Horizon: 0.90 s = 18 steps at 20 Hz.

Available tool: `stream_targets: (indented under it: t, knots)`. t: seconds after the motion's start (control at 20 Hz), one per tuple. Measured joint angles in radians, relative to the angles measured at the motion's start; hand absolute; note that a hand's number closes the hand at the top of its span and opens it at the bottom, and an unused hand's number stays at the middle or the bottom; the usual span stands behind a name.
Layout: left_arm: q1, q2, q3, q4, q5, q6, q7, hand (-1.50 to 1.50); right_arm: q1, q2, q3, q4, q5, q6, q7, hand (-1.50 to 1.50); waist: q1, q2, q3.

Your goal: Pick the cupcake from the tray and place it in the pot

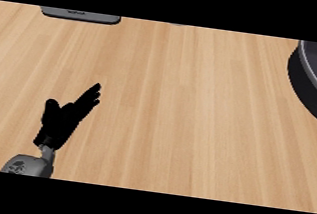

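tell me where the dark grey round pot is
Head view: the dark grey round pot is at the right edge, partly cut off, far from the black left hand.

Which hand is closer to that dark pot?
Cannot say: the left hand lies low on the left, far across the counter from the pot at the right edge; the right hand is out of view.

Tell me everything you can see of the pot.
The pot is round and dark grey, metal by its look, with a lighter rim and a dark inside. Only its left part shows, cut by the view's right edge. It stands upright on the wooden counter, at the upper right. Nothing shows in the visible part, and nothing else touches it.
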Motion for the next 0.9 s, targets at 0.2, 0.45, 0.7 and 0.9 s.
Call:
stream_targets:
  t: [0.2, 0.45, 0.7, 0.9]
  knots:
    - [0.005, 0.0, -0.001, 0.0, -0.007, -0.009, -0.009, 0.0, -0.067, -0.053, 0.045, -0.056, 0.048, -0.008, 0.144, 1.5, 0.003, 0.0, 0.0]
    - [-0.005, 0.002, 0.009, 0.01, -0.007, -0.02, -0.017, 0.0, -0.21, -0.09, 0.147, -0.045, 0.131, 0.002, 0.289, 1.5, 0.014, 0.002, 0.0]
    - [-0.022, -0.02, -0.007, 0.012, -0.023, -0.01, -0.007, 0.0, -0.398, -0.114, 0.259, 0.085, 0.24, 0.028, 0.369, 1.5, 0.032, 0.008, 0.001]
    - [-0.027, -0.016, -0.004, 0.012, -0.02, -0.022, -0.003, 0.0, -0.533, -0.094, 0.335, 0.227, 0.335, 0.026, 0.368, 1.5, 0.043, 0.012, 0.002]
